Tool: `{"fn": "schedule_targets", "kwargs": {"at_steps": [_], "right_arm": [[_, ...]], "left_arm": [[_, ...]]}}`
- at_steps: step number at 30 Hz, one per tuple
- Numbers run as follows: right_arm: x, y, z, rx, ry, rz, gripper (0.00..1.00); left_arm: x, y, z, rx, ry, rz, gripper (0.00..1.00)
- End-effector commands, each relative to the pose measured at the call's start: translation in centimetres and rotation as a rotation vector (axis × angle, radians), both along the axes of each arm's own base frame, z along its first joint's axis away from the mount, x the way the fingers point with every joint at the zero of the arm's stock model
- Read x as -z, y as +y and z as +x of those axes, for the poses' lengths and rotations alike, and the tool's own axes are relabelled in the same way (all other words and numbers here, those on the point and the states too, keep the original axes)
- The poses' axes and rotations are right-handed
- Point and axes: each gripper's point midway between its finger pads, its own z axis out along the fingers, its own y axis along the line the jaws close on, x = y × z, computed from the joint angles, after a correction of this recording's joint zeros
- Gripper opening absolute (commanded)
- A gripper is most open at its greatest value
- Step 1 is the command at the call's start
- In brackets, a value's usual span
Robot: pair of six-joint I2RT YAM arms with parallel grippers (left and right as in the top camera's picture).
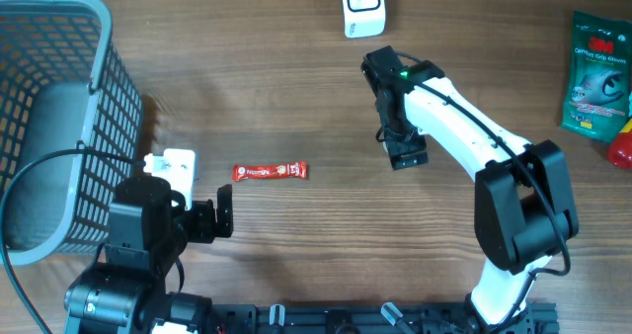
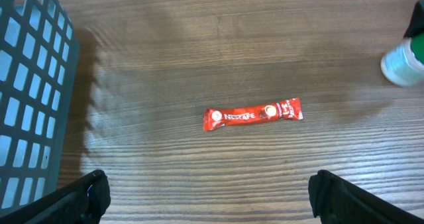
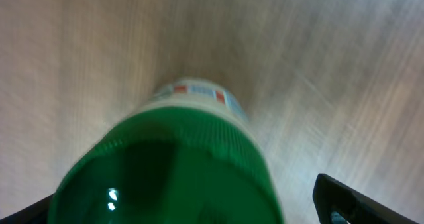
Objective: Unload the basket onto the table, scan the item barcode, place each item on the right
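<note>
A white bottle with a green cap [image 3: 172,171] stands upright on the table, filling the right wrist view. My right gripper [image 3: 185,207] is straight above it, open, with a gap between the cap and the right fingertip [image 3: 338,197]. In the overhead view this gripper [image 1: 406,153] hides the bottle. The left wrist view catches the bottle [image 2: 401,61] at the far right edge. A red Nescafe sachet [image 1: 270,171] lies flat mid-table, ahead of my left gripper [image 2: 212,197], which is open and holds nothing. A white scanner [image 1: 362,6] sits at the far edge.
A large grey mesh basket [image 1: 94,87] stands at the left, right beside the left arm. A green packet [image 1: 595,72] and a red item [image 1: 622,148] lie at the right edge. The small white piece near the basket is part of my left arm.
</note>
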Motion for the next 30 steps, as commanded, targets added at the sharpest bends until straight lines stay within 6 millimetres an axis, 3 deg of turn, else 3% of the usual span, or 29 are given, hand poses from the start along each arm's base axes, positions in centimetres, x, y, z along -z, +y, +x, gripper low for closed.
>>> {"fn": "schedule_targets", "kwargs": {"at_steps": [1,7,11,13,15,18,22,24,28,30], "right_arm": [[-3.7,2.1,0.9,-0.209,-0.046,0.102,1.0],[-9.7,1.3,4.0,-0.653,-0.234,-0.039,1.0],[-13.5,1.5,6.5,-1.179,-0.332,-0.253,1.0],[-13.4,2.4,6.1,-1.541,-0.285,-0.312,1.0],[-12.8,2.9,5.3,-1.771,-0.239,-0.326,1.0],[-12.6,3.0,5.1,-1.788,-0.254,-0.282,1.0],[-12.8,0.7,6.1,-1.763,-0.188,-0.391,1.0],[-12.6,0.5,5.7,-1.767,-0.169,-0.38,1.0],[-10.7,3.7,3.4,-2.067,-0.237,-0.21,1.0],[-9.5,4.4,2.5,-2.133,-0.249,-0.156,1.0]], "left_arm": [[0.1,-0.2,-0.1,0.001,-0.001,-0.01,1.0],[0.1,-0.2,-0.1,0.002,-0.001,-0.01,1.0],[0.1,-0.2,-0.1,0.002,-0.001,-0.01,1.0],[0.1,-0.2,-0.1,0.002,-0.001,-0.01,1.0],[0.1,-0.2,-0.1,0.002,-0.001,-0.01,1.0],[0.1,-0.2,-0.1,0.001,-0.001,-0.01,1.0],[0.1,-0.2,-0.1,0.001,-0.001,-0.01,1.0],[0.1,-0.2,-0.1,0.001,-0.001,-0.01,1.0],[0.1,-0.2,-0.1,0.002,-0.001,-0.01,1.0],[0.1,-0.2,-0.1,0.002,-0.001,-0.01,1.0]]}}
